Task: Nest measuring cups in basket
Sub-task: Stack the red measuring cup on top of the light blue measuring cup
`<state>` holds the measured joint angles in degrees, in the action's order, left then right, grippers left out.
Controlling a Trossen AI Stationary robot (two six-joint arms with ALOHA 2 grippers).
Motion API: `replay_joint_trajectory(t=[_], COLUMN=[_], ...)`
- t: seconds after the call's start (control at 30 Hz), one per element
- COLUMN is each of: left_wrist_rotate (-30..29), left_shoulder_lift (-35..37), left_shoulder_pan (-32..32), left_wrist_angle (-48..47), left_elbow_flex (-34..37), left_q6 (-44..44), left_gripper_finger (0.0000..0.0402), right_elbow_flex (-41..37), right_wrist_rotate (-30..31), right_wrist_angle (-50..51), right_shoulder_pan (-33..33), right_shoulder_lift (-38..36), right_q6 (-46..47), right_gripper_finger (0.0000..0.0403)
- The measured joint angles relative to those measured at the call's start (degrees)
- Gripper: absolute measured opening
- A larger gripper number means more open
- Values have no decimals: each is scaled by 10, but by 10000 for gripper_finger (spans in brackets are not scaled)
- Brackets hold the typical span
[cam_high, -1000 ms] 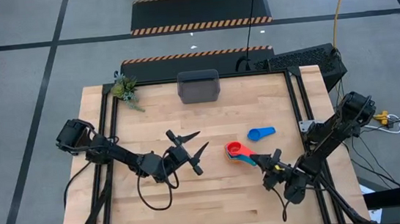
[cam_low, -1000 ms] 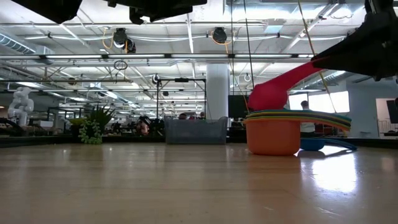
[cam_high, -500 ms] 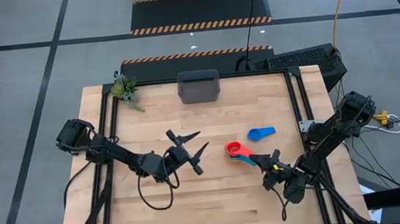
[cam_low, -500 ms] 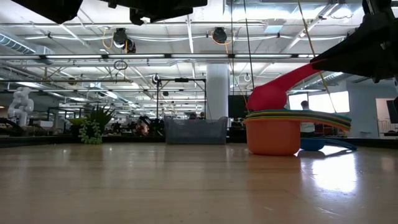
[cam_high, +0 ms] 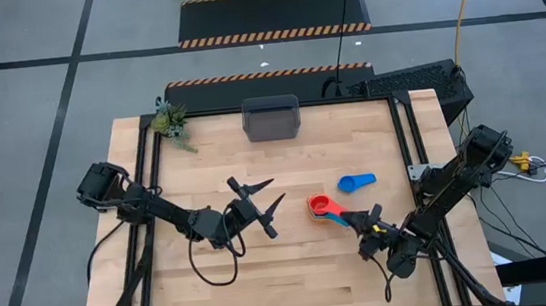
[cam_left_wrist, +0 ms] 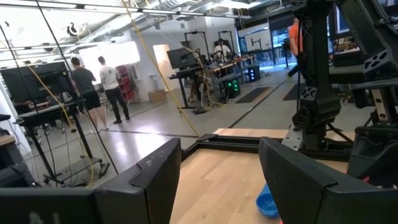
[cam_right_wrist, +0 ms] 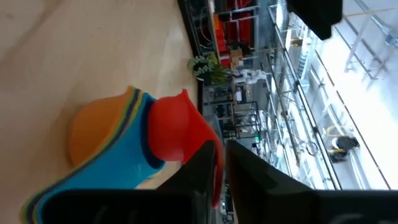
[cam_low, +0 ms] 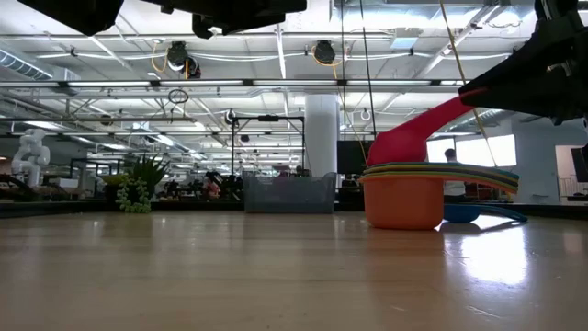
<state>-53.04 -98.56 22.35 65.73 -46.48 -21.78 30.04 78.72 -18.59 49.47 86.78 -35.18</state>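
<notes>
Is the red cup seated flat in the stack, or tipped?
Tipped: the red cup leans on the stack's rim, handle raised in the right gripper.

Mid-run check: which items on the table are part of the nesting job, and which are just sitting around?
Job: stack of nested cups with the red cup on top, its handle between the right gripper fingers; lone blue cup; grey basket.
Bystanders: small plant; left gripper, waiting open.

in the stack of nested cups (cam_low: 404, 198) coloured rims and the orange bottom cup's side show; the blue cup (cam_left_wrist: 267, 204) is half hidden behind a finger.
</notes>
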Motion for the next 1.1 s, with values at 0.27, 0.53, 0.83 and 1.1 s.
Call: replay_joint_trajectory(t=[0.27, 0.53, 0.83, 1.1], left_wrist_rotate=[0, 0, 0, 3], left_shoulder_lift=[0, 0, 0, 0], left_shoulder_pan=[0, 0, 0, 0], left_wrist_angle=[0, 0, 0, 0], left_elbow_flex=[0, 0, 0, 0], left_q6=[0, 0, 1, 2], left_gripper_finger=[221, 221, 221, 221], right_elbow_flex=[0, 0, 0, 0], right_wrist_rotate=[-24, -25, -69, -84], right_wrist_angle=[0, 0, 4, 47], right_shoulder_pan=[0, 5, 9, 9], right_shoulder_lift=[0, 0, -2, -24], right_q6=[0, 0, 32, 82], right_gripper_finger=[66, 103, 141, 148])
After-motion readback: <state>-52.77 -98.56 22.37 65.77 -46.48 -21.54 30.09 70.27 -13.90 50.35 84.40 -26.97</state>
